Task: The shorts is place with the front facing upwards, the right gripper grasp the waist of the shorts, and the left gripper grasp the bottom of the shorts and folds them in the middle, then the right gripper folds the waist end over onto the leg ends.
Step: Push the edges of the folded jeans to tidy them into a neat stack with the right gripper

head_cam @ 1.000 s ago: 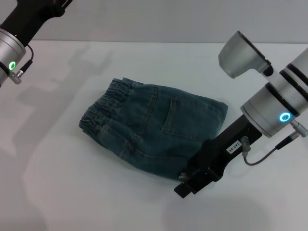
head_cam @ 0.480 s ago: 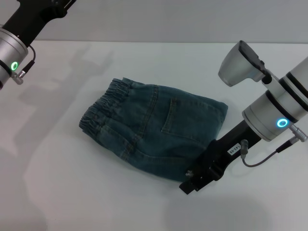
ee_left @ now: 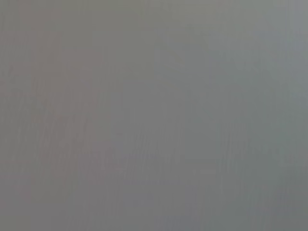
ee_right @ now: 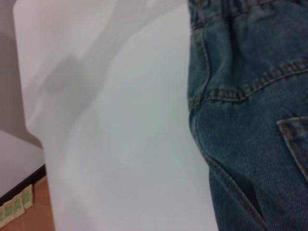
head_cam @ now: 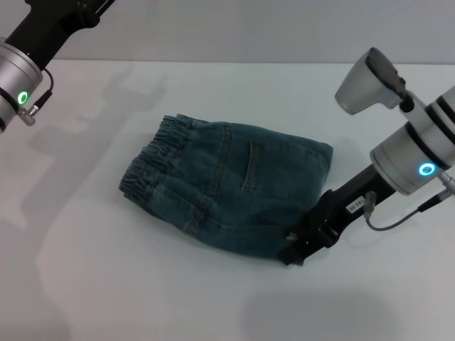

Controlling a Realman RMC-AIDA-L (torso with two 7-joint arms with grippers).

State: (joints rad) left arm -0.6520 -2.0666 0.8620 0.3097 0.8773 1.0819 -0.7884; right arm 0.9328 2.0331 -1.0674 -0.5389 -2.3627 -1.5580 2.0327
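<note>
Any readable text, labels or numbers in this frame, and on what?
Small white label on the right gripper: dark characters, too small to read.
Pale green stickers at the table edge in the right wrist view: blurred, unreadable.
Shorts: no visible text or brand.
Left gripper: out of view; only its wrist shows at the head view's upper left.

white table (head_cam: 178,298) | reddish-brown floor (ee_right: 29,211) beyond table edge | pale green labels (ee_right: 14,208) on edge

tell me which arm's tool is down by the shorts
The right tool, with the white label, sits at the folded shorts' near corner. The left arm is raised at the table's far left.
</note>
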